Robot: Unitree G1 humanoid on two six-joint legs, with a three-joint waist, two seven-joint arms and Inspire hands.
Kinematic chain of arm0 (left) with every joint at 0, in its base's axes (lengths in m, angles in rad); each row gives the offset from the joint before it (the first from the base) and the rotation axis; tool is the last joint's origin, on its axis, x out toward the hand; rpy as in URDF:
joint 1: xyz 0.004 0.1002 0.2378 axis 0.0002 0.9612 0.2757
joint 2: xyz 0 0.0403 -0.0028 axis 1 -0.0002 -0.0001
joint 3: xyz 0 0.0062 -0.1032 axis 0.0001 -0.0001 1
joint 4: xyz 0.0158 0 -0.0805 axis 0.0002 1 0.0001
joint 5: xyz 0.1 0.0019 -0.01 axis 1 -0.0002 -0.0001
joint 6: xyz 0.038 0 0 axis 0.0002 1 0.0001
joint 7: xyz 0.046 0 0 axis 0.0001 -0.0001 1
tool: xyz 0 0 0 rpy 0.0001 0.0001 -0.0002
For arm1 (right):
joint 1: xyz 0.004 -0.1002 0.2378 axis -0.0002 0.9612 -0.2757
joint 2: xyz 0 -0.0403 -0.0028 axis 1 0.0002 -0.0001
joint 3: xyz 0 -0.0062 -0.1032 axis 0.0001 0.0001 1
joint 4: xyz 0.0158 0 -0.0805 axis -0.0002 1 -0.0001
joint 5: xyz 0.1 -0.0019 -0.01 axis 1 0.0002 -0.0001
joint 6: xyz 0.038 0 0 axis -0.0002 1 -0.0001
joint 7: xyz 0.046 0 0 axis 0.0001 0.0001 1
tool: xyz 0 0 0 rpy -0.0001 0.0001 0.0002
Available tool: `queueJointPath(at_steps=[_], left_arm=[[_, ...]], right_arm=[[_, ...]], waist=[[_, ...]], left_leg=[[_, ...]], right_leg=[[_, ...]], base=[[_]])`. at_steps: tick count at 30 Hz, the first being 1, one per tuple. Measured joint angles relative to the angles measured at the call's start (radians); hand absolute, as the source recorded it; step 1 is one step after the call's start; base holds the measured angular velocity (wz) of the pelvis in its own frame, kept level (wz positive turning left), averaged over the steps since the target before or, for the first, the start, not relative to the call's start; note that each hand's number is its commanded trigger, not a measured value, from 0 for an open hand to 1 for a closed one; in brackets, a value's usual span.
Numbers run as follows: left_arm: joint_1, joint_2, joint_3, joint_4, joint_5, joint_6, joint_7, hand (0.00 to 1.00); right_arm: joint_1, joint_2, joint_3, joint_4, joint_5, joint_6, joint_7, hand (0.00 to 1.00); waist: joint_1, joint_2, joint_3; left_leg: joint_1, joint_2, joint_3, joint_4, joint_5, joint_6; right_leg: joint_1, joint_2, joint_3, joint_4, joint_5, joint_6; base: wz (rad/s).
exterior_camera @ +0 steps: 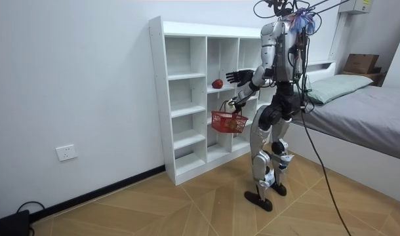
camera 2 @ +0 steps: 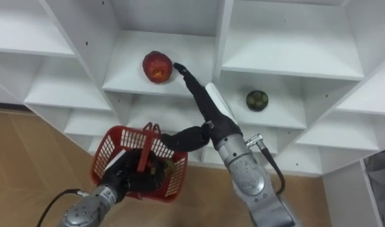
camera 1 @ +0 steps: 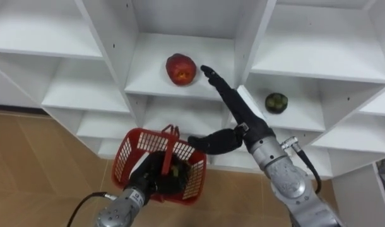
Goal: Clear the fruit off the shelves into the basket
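Looking down from the head. Stretching the right hand (camera 1: 240, 113) far out into the closet (camera 1: 148, 69), with fingers straight and opened wide and the thumb sticking out to the left. Holding nothing in it. Pointing the fingertips (camera 1: 206, 68) at the red fruit (camera 1: 180, 69), right beside it on its right side. Getting so close that telling a touch from a tiny gap is not possible. Gripping the red basket (camera 1: 124, 157) with the left hand (camera 1: 151, 180), low on the near left, with fingers curling round the handle (camera 1: 171, 145). Hiding part of that hand behind the red handle. Carrying something small and yellow-green inside the basket, too dark and too covered to make out. Seeing the red fruit sitting on a shelf in the middle column, on the far side. Seeing a green fruit (camera 1: 276, 102) lying alone in the next box to the right, one step lower. Cutting off the closet's other boxes at the edges.

Looking from the room. Standing on the wooden floor (exterior_camera: 154, 203), right in front of the white closet. Holding the right hand up as high as the red fruit, open and near it. Hanging the basket from the left hand, lower down, in front of the shelves. Showing a bed (exterior_camera: 370, 108) at the room view's right.
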Motion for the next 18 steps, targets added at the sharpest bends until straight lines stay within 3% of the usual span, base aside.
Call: queueJointPath(at_steps=[18], left_arm=[[0.041,-0.004,0.038,0.015,-0.001,0.0,-0.001,1.0]], right_arm=[[-0.002,-0.002,-0.009,-0.076,0.015,-0.02,0.009,0.0]], waist=[[0.004,-0.017,-0.0078]], left_leg=[[0.072,-0.002,-0.002,-0.016,0.0,0.0]], right_leg=[[0.072,0.0,0.0,-0.018,0.001,0.002]], base=[[0.0]])
